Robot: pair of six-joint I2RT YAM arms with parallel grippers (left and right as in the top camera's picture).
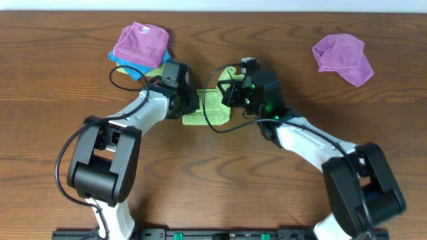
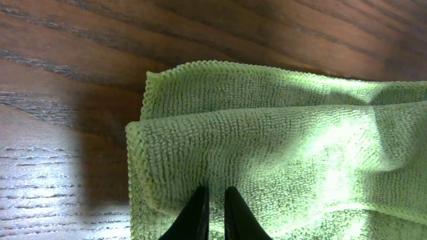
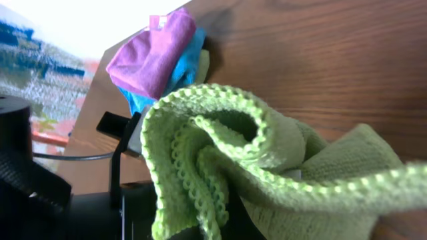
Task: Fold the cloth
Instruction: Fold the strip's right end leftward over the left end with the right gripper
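Overhead view, running left to right: at about 10 o'clock on the table (image 1: 53, 87) sits a pile with a purple cloth (image 1: 140, 41) on top of a blue cloth (image 1: 127, 68), neither part of this job.

Next comes the left gripper (image 1: 192, 101), parked on the 9 o'clock edge of the cloth (image 1: 208, 115). The cloth lies around the middle of the table, a touch toward 12. From the left wrist camera the jaws are nearly together with just a thin slit, tips down on the doubled-over lime terry. Can't tell if they've actually nipped any pile or are only pinning it.

Then the right gripper (image 1: 225, 90), at the cloth's 1 o'clock corner. Its fingers are buried under fabric in the right wrist view, but a bunched, scalloped edge is lifted right up at the lens, so it reads as clamped on that corner.

Way out at 2 o'clock there's a second purple cloth (image 1: 343, 57), crumpled and well apart.

Looks like the fold is midway: one layer lies over another, and the right arm has a raised corner to carry across. The next move probably wants that corner taken toward 7 or 8 o'clock and laid flat, edges lined up. The left side should anchor so the whole cloth doesn't drag.
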